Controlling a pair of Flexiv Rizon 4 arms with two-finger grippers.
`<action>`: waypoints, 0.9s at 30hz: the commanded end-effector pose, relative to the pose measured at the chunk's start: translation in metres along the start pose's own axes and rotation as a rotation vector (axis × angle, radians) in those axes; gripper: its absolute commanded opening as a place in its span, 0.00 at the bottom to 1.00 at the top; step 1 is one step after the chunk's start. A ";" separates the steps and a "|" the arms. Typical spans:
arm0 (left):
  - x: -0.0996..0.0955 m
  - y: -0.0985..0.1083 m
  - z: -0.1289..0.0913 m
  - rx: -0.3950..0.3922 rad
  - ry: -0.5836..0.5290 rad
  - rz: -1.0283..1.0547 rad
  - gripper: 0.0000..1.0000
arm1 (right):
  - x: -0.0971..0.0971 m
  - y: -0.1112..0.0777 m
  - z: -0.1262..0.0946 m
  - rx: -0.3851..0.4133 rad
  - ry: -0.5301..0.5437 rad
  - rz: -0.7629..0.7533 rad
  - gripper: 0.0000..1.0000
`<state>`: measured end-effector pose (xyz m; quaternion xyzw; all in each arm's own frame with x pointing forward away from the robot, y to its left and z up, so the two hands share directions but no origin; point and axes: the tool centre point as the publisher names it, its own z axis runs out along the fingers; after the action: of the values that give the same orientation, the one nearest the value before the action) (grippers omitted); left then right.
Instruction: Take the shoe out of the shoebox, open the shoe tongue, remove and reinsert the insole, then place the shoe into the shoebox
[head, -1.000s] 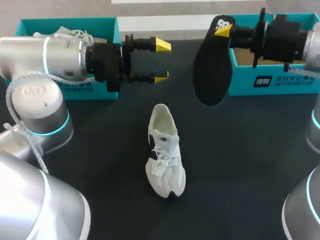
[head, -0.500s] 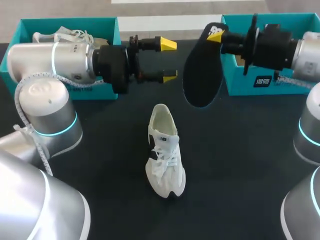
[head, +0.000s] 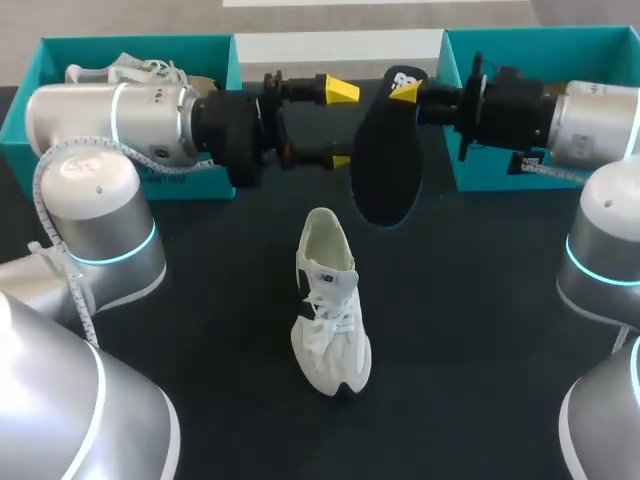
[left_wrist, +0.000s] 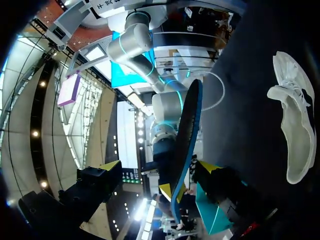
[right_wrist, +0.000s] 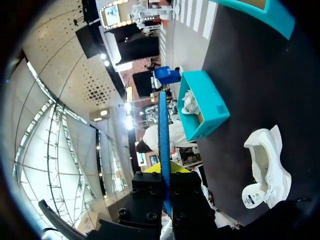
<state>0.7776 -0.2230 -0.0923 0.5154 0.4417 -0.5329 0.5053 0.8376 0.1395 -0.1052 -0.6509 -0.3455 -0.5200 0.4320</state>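
A white shoe (head: 328, 300) lies on the black table, toe toward me, and shows beside each gripper in the wrist views (left_wrist: 295, 120) (right_wrist: 265, 170). My right gripper (head: 405, 90) is shut on the top end of a black insole (head: 385, 165), which hangs down above the table. In the right wrist view the insole (right_wrist: 163, 125) stands edge-on between the shut fingers (right_wrist: 165, 172). My left gripper (head: 340, 125) is open, level with the insole and just left of it. In the left wrist view the insole (left_wrist: 185, 135) hangs ahead of the gripper (left_wrist: 160, 166), in line with the gap between its fingers.
A teal shoebox (head: 215, 60) at the back left holds a second white shoe (head: 130, 68); it also shows in the right wrist view (right_wrist: 212, 107). Another teal box (head: 560, 45) stands at the back right, behind my right arm.
My right arm has carried the insole leftward, toward the left gripper. The left gripper has moved slightly right, still open. The shoe has not moved.
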 end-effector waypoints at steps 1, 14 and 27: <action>0.004 0.000 0.006 0.003 -0.009 0.000 0.87 | 0.005 0.010 0.018 0.027 -0.015 0.006 0.00; 0.014 0.000 0.012 0.001 0.003 0.009 0.47 | 0.005 0.004 0.028 0.080 -0.038 0.039 0.00; 0.023 0.005 0.019 -0.018 0.013 0.024 0.27 | 0.004 -0.006 0.037 0.096 -0.031 0.036 0.00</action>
<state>0.7817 -0.2413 -0.1117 0.5203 0.4442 -0.5196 0.5118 0.8452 0.1701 -0.1034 -0.6423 -0.3650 -0.4855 0.4675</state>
